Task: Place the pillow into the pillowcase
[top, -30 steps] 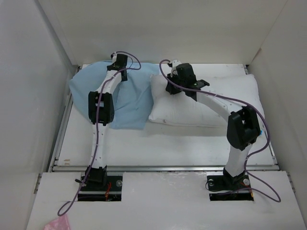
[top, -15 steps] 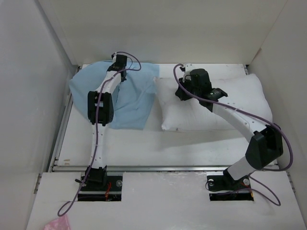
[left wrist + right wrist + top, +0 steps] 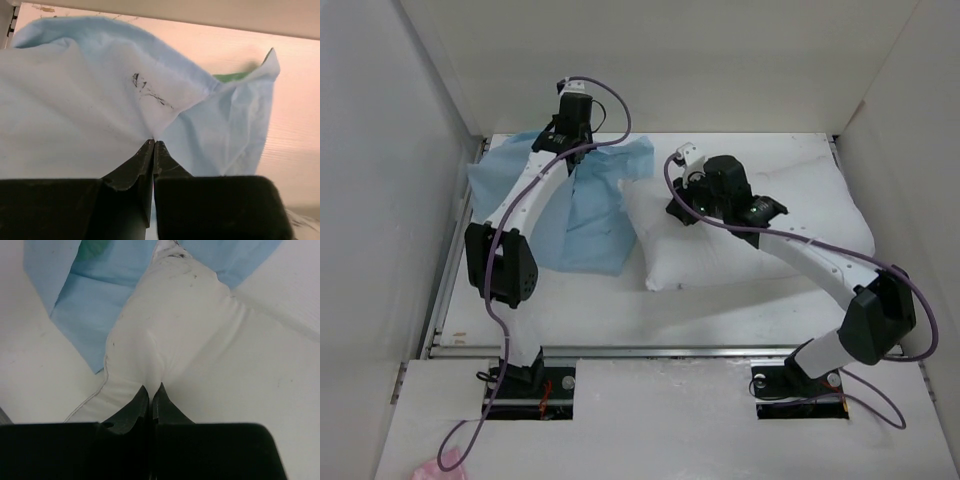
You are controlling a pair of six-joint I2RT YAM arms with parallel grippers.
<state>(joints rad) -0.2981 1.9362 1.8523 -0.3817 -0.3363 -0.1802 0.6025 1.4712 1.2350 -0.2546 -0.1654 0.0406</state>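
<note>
Start on the left. Your left gripper (image 3: 576, 152) is at the far side of the table (image 3: 720, 310). It is shut tight on a pinch of the pillowcase (image 3: 590, 215). The blue cloth stands up at that spot like a little tent, and the rest lies flat toward the near side. Just right of it, the pillow (image 3: 770, 240) is held up off the table at its left end, with its left corner touching the blue cloth. Your right gripper (image 3: 682, 205) is closed on a small fold of the white pillow near that corner.

So the job is only begun. Both things are held, but the pillow is not inside the pillowcase yet. I think you must find the open mouth of the cloth, hold it wide, and push the pillow in.

The top view shows both arms and how the two things lie side by side, but not the fingertips. The left wrist view shows the fingers (image 3: 137, 167) pressed together on the blue cloth, dark marks (image 3: 147, 87) on it, and a bit of green (image 3: 232, 76) in a fold. The right wrist view shows the pillow's corner poking at the cloth, with blue on both sides. No view shows for sure where the mouth is.
</note>
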